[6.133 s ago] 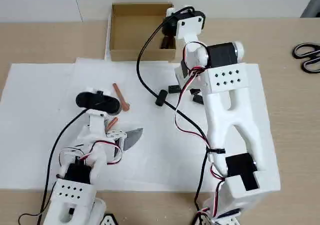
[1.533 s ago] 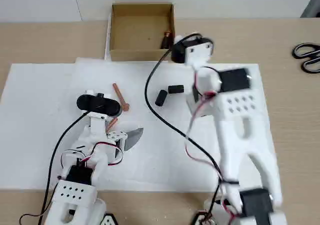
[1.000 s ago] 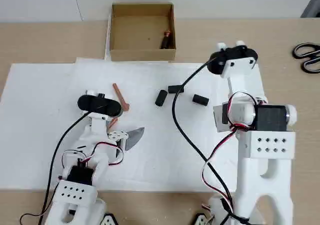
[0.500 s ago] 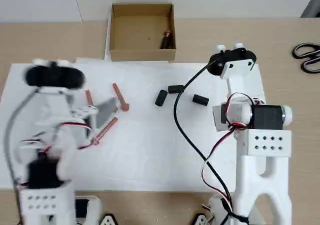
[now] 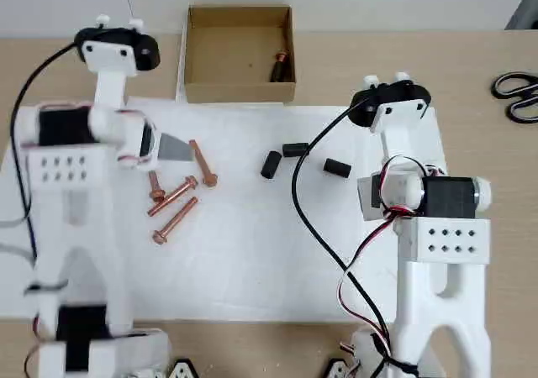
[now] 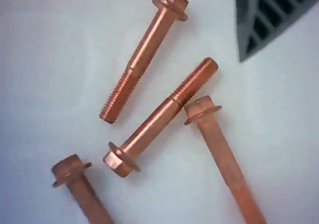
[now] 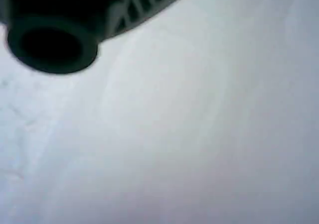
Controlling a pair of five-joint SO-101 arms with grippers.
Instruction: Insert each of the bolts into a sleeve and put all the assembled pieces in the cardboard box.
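Left arm (image 5: 71, 185) is extended forward with left gripper (image 5: 171, 148) facing down; right arm (image 5: 441, 244) stands folded.

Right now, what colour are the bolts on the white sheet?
Copper-coloured bolts, clearest in left wrist view.

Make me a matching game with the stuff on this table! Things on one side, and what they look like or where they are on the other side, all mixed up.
Things:
1 bolts
2 sleeves
3 scissors
4 cardboard box

Clues:
A alone on the bare table, at the far right of the high view
B copper-coloured, on the white sheet
C short and black, on the sheet
D open on top, one assembled piece inside

Pairs: 1-B, 2-C, 3-A, 4-D.
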